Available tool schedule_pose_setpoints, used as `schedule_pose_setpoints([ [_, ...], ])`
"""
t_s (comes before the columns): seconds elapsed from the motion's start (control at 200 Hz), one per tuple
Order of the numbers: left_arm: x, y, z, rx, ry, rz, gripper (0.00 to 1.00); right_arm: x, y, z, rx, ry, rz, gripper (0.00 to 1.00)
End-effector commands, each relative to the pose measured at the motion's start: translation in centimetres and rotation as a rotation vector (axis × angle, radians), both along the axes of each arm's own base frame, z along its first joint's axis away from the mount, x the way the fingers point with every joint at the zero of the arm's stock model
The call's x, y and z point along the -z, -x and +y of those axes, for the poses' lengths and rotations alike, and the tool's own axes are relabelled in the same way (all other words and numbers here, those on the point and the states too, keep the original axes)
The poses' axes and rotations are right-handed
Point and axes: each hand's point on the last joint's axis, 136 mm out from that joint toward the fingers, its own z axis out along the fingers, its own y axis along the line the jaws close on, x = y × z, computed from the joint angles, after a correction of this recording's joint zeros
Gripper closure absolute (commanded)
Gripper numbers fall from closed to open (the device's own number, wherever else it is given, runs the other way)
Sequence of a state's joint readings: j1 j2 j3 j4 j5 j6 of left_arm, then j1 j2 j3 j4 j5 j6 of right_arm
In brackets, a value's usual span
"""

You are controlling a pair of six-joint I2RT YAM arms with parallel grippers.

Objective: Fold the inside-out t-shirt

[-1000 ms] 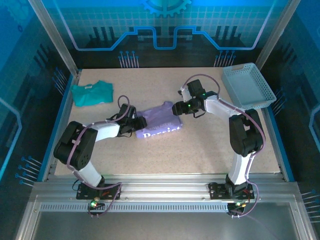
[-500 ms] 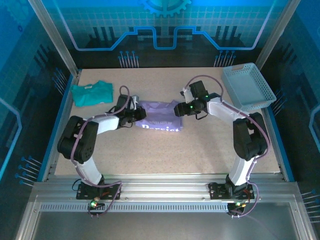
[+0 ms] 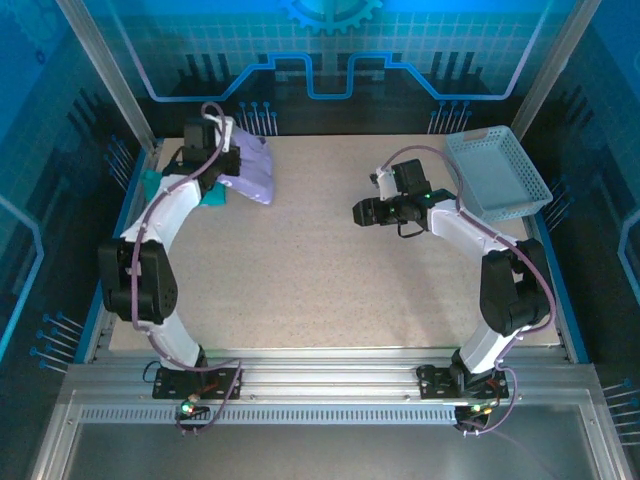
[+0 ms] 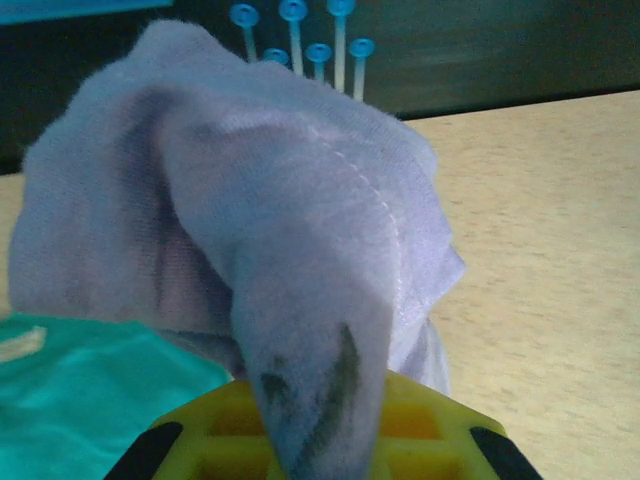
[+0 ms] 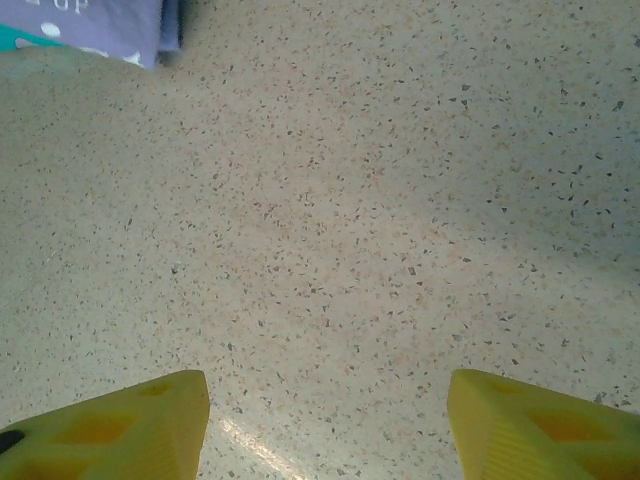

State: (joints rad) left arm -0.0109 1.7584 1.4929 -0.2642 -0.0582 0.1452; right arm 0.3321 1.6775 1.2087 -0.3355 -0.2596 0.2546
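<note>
**Top external.** Fixed high behind the arm bases, facing down and forward. It is distant and takes in the whole table (image 3: 330, 290), with the near edge at the bottom and the far edge at the top.

**Left wrist.** At the table's far left corner, raised and tilted down, facing the far edge. It is very near the inside-out t-shirt (image 4: 300, 230), which drapes over its own yellow fingers (image 4: 440, 430). A teal shirt (image 4: 90, 400) sits lower left.

**Right wrist.** Close above the table right of middle, facing steeply down and toward the left edge.

**Shared.** All three views catch the t-shirt at the far left corner. Top external and right wrist share the bare mid-table.
</note>
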Motion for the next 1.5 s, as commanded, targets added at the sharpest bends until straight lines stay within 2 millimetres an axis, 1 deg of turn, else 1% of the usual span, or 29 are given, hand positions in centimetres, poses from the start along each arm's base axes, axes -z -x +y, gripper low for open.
schedule_pose_setpoints([
  [0.0,-0.3,-1.1,3.1,0.003,-0.123,0.039,1.0,0.8,0.0,-0.3,0.008,-0.017,0.025,0.35],
  [0.075,-0.9,-1.9,4.4,-0.007,-0.129,0.043,1.0,0.8,0.0,-0.2,0.007,-0.016,0.025,0.35],
  [0.175,-1.7,-2.4,5.5,-0.013,-0.138,0.039,1.0,0.9,-0.1,-0.3,0.011,-0.012,0.026,0.35],
  [0.39,-4.0,-2.0,7.6,-0.036,-0.107,-0.001,1.0,1.7,-0.3,-0.2,0.01,-0.002,0.046,0.35],
  [0.445,-4.4,-1.7,8.8,-0.055,-0.103,-0.008,1.0,2.0,-0.3,-0.1,0.008,0.0,0.052,0.35],
  [0.52,-4.5,-1.3,11.1,-0.108,-0.098,-0.014,1.0,2.2,-0.3,0.1,0.004,0.003,0.058,0.35],
  [0.585,-4.0,-1.0,13.4,-0.157,-0.1,-0.003,1.0,2.4,-0.3,0.1,0.002,0.01,0.063,0.35],
  [0.635,-3.0,-1.2,15.1,-0.198,-0.112,0.014,1.0,2.6,-0.3,0.1,0.002,0.016,0.065,0.35],
  [0.66,-2.1,-1.4,15.8,-0.215,-0.115,0.028,1.0,2.7,-0.3,0.2,0.001,0.017,0.067,0.35],
  [0.695,-1.0,-1.7,16.8,-0.245,-0.12,0.042,0.94,2.9,-0.4,0.1,0.003,0.02,0.072,0.35],
  [0.77,2.0,-2.5,19.1,-0.316,-0.141,0.103,0.93,3.1,-0.4,0.3,-0.001,0.021,0.082,0.35],
  [0.83,4.4,-2.8,21.4,-0.402,-0.194,0.178,0.89,3.1,-0.4,0.3,-0.002,0.025,0.087,0.35],
  [0.87,5.2,-2.7,23.0,-0.478,-0.238,0.217,0.83,2.9,-0.3,0.3,0.0,0.03,0.084,0.35],
  [0.91,5.5,-2.6,23.8,-0.529,-0.256,0.242,0.76,2.6,-0.2,0.0,0.009,0.038,0.075,0.35],
  [0.93,5.4,-2.6,24.0,-0.547,-0.257,0.245,0.7,2.5,-0.1,-0.1,0.017,0.043,0.069,0.35],
  [0.95,4.9,-2.5,24.1,-0.563,-0.251,0.237,0.6,2.2,-0.1,-0.3,0.025,0.048,0.059,0.35],
  [0.985,4.1,-2.4,23.9,-0.577,-0.225,0.213,0.46,1.8,0.1,-0.8,0.039,0.063,0.041,0.34],
  [1.095,0.3,-1.4,21.6,-0.598,-0.111,0.08,0.22,0.3,0.4,-3.2,0.108,0.164,-0.036,0.31],
  [1.175,-2.0,0.4,18.5,-0.584,-0.004,-0.014,0.14,-1.0,0.7,-5.6,0.182,0.264,-0.11,0.27],
  [1.225,-2.2,2.0,16.2,-0.57,0.077,-0.054,0.09,-2.0,0.9,-7.3,0.24,0.326,-0.166,0.21],
  [1.235,-2.7,2.4,15.8,-0.565,0.095,-0.074,0.08,-2.2,0.9,-7.6,0.252,0.336,-0.177,0.2],
  [1.336,-1.9,5.9,11.3,-0.499,0.287,-0.16,0.01,-3.6,1.6,-11.0,0.372,0.437,-0.262,0.07],
  [1.371,-0.9,7.3,10.4,-0.501,0.338,-0.177,0.01,-4.1,1.9,-12.1,0.414,0.465,-0.291,0.04],
  [1.381,-1.5,7.4,10.0,-0.495,0.353,-0.199,0.01,-4.2,2.0,-12.4,0.424,0.474,-0.299,0.04],
  [1.386,-0.4,7.9,9.9,-0.499,0.358,-0.18,0.01,-4.3,2.0,-12.5,0.429,0.475,-0.305,0.03],
  [1.396,-1.1,8.0,9.6,-0.489,0.371,-0.205,0.01,-4.4,2.1,-12.9,0.441,0.483,-0.312,0.03],
  [1.401,-1.0,8.2,9.4,-0.484,0.377,-0.207,0.01,-4.4,2.2,-13.0,0.446,0.486,-0.315,0.02],
  [1.491,1.8,11.2,7.4,-0.464,0.414,-0.241,0.01,-5.2,2.9,-15.8,0.558,0.525,-0.378,0.0],
  [1.496,2.0,11.4,7.3,-0.465,0.413,-0.242,0.01,-4.7,3.1,-16.1,0.56,0.532,-0.371,0.0],
])
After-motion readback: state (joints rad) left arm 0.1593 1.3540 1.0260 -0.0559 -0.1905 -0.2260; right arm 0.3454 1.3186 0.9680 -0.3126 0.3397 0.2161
